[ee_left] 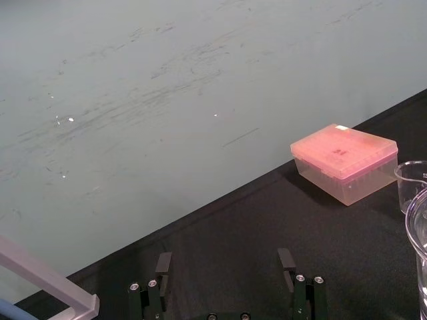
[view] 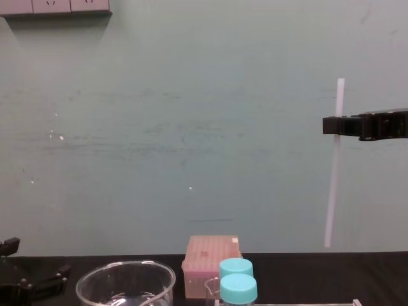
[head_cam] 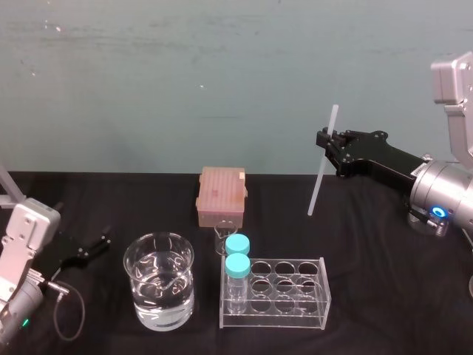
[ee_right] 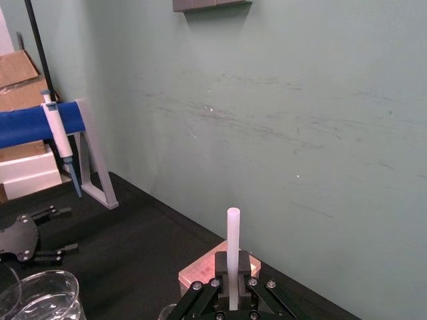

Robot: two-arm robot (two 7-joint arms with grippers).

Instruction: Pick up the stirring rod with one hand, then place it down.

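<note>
- Gripping the stirring rod (head_cam: 316, 185) in the upper part of its length, the right pincer (head_cam: 324, 145) is clamped on it, reaching in from the right side well above the bench (head_cam: 369, 237).
- The rod hangs nearly upright, tilted a little, with a short length sticking up above the pincer and the longer part below it; in the chest view its lower end is off the bench, seen against the teal wall (view: 191, 127).
- In the head view the rod's lower end is over bare black bench, to the right of the pink lidded box (head_cam: 221, 196) and behind the clear rack (head_cam: 275, 292).
- Two blue-capped bottles (head_cam: 237, 255) stand at the rack's left end, one behind the other.
- A glass beaker (head_cam: 159, 290) with clear liquid in it stands just left of the rack, well apart from the rod.
- A pipette (ee_right: 60, 143) hangs on a stand at the bench's far left side, seen in the right wrist view.
- The left pincer (head_cam: 92, 248) sits low at the bench's left edge, just left of the beaker, its fingers (ee_left: 163, 263) apart.
</note>
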